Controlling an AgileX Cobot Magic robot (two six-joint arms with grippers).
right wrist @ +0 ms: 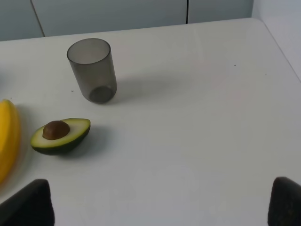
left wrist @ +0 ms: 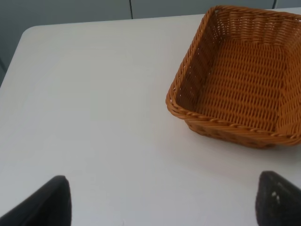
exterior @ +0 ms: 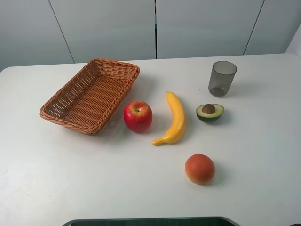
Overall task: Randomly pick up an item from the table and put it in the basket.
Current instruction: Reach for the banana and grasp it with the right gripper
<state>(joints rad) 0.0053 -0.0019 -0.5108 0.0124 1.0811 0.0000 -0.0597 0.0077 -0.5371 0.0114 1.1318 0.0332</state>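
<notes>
Yellow item: long curved plastic-looking banana point(exterior: 175, 120), lying flat on the flat white surface point(exterior: 94, 183).
Neighbours: it lies between the round red apple point(exterior: 138, 115) and the green avocado half with a brown pit point(exterior: 209, 112), touching neither.
Position vs right hand point(right wrist: 157, 205): banana is ahead of it and off to one finger's side, not between the dark fingers point(right wrist: 30, 205); no contact.
State, right hand: fingers spread wide, gripping nothing.
State, left hand point(left wrist: 164, 202): spread wide, gripping nothing, over the surface.
Orange-brown woven wicker basket point(exterior: 94, 96): rectangular, just beside the apple and ahead of the left hand; banana not in it.
Cut off: right wrist view catches only an edge strip of the banana; only the fingertips of each hand show.
Hidden: neither hand shows in the high view.
Other: grey translucent cup point(exterior: 222, 78) stands upright behind the avocado half; round orange-red fruit point(exterior: 200, 168) sits nearer the front edge.
</notes>
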